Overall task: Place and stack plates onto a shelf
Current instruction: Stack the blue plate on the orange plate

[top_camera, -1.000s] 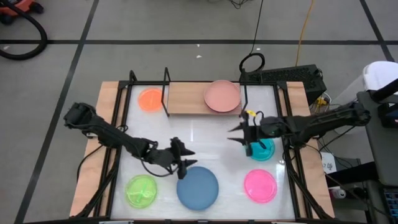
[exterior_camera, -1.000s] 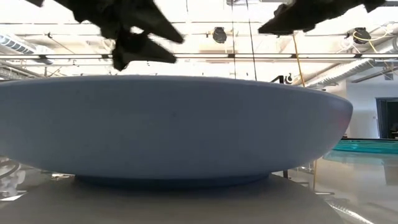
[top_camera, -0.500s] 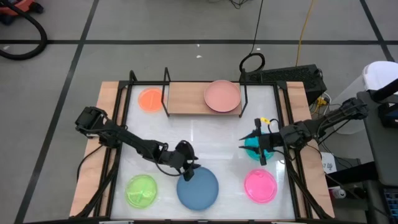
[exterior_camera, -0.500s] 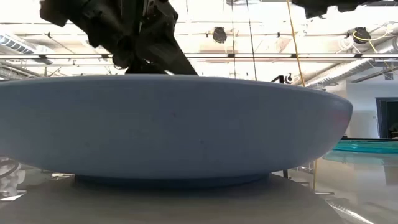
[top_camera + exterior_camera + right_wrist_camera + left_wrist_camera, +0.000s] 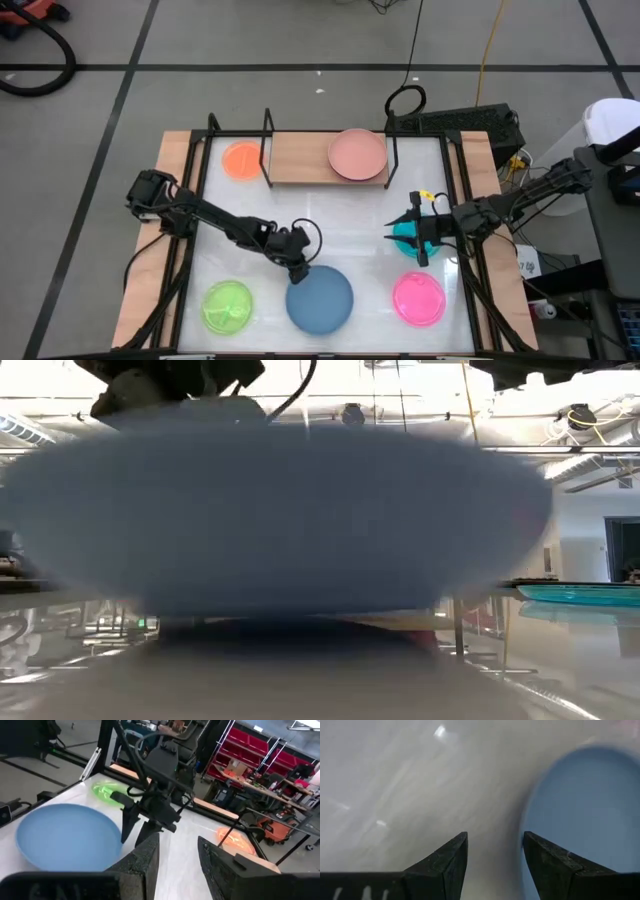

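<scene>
Left gripper (image 5: pixel 298 268) low at blue plate's (image 5: pixel 320 299) rim — fingers (image 5: pixel 445 865) parted, straddling edge, nothing clamped yet, likely lining up a pinch. Right gripper (image 5: pixel 415 232) waits above teal plate (image 5: pixel 420 240), fingers apart, empty. Shelf (image 5: pixel 300 158) holds salmon plate (image 5: pixel 357 154).

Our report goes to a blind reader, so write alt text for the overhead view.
The left gripper, fingers apart, reaches the rim of a round blue plastic plate on the white table, while the right gripper hovers over a teal plate. A salmon plate sits on the light-wood shelf; orange, lime green and hot pink plates lie around.
</scene>
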